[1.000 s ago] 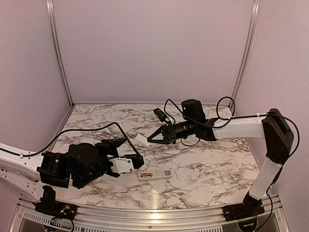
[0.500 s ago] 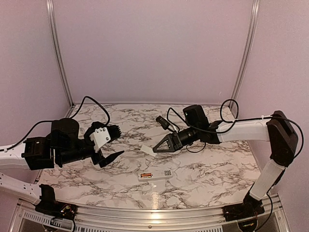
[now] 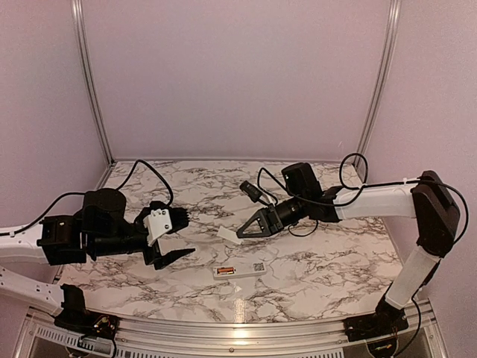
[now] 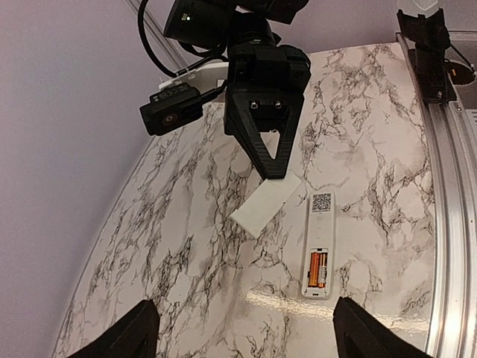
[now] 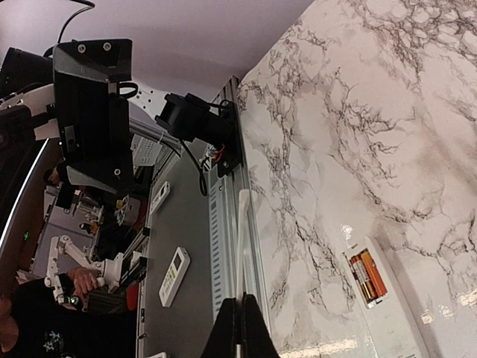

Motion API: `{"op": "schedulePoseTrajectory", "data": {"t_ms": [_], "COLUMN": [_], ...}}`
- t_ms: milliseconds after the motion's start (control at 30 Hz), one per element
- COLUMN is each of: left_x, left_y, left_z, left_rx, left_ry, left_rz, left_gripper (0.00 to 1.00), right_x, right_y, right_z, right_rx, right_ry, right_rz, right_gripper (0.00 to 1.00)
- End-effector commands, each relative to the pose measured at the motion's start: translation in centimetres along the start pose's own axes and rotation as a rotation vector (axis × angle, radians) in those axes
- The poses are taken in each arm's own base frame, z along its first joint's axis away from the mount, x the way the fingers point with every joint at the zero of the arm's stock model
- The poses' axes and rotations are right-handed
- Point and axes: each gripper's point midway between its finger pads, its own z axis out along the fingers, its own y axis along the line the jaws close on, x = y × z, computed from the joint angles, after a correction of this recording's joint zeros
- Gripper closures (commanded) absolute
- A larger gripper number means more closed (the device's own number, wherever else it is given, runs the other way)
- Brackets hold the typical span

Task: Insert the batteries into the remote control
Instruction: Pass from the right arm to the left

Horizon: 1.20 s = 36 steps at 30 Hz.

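Note:
The remote control (image 3: 250, 270) lies face down near the table's front edge, its battery bay uncovered. The batteries (image 3: 224, 271) sit side by side in that bay, copper-orange in the left wrist view (image 4: 318, 268) and in the right wrist view (image 5: 367, 276). My right gripper (image 3: 240, 234) is shut on a flat white battery cover (image 3: 226, 233), held just behind the remote (image 4: 319, 224); in its own view the cover (image 5: 240, 246) shows edge-on. My left gripper (image 3: 177, 237) hangs open and empty, left of the remote, its fingers (image 4: 134, 335) wide apart.
An aluminium rail (image 4: 447, 186) runs along the table's front edge. Purple walls close the back and sides. Beyond the rail a second remote (image 5: 174, 277) lies on a grey surface. Cables loop over both arms.
My left arm has risen from beside the remote, swung back to the left and opened its gripper. My right gripper carried the cover a little forward and down towards the remote.

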Motion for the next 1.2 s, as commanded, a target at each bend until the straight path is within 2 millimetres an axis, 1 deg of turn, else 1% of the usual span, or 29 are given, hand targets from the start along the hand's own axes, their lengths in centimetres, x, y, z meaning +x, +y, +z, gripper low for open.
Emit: {"op": "schedulePoseTrajectory", "data": {"t_ms": [0,100,233,333,533,633,767,833,967,1167], "left_x": [0.4,0.7,1.1,0.7,0.9,1.0,1.8,2.1,2.7,2.8], "left_y": [-1.4,-2.3,-3.7,-3.8,-4.2,-4.9,-6.1,-6.5,-6.7,-6.6], "left_z": [0.9,1.5,2.7,2.9,3.9,4.7,5.5,5.8,5.9,5.6], "left_rx": [0.062,0.105,0.178,0.197,0.221,0.256,0.272,0.277,0.270,0.254], "left_ry": [-0.018,-0.022,0.007,0.007,0.047,0.067,0.110,0.126,0.148,0.132], "left_rz": [0.024,0.064,0.110,0.124,0.199,0.235,0.291,0.313,0.338,0.351], "left_gripper": [0.17,0.19,0.23,0.26,0.26,0.27,0.30,0.32,0.36,0.39], "right_x": [0.8,1.1,1.5,2.0,2.9,3.3,3.3,3.2,3.4,3.8], "right_y": [0.1,0.2,0.4,0.5,0.8,1.3,1.8,2.1,2.4,2.9], "right_z": [1.2,2.0,2.7,3.1,3.7,4.2,4.4,4.5,4.6,4.6], "right_rx": [-0.016,-0.008,-0.010,-0.018,-0.044,-0.066,-0.098,-0.108,-0.119,-0.135], "right_ry": [0.041,0.068,0.094,0.110,0.142,0.159,0.159,0.160,0.167,0.181], "right_rz": [-0.005,-0.008,0.000,0.003,0.010,0.008,0.017,0.012,0.011,-0.004], "right_gripper": [1.00,1.00,1.00,1.00,1.00,1.00,1.00,1.00,1.00,1.00]}}
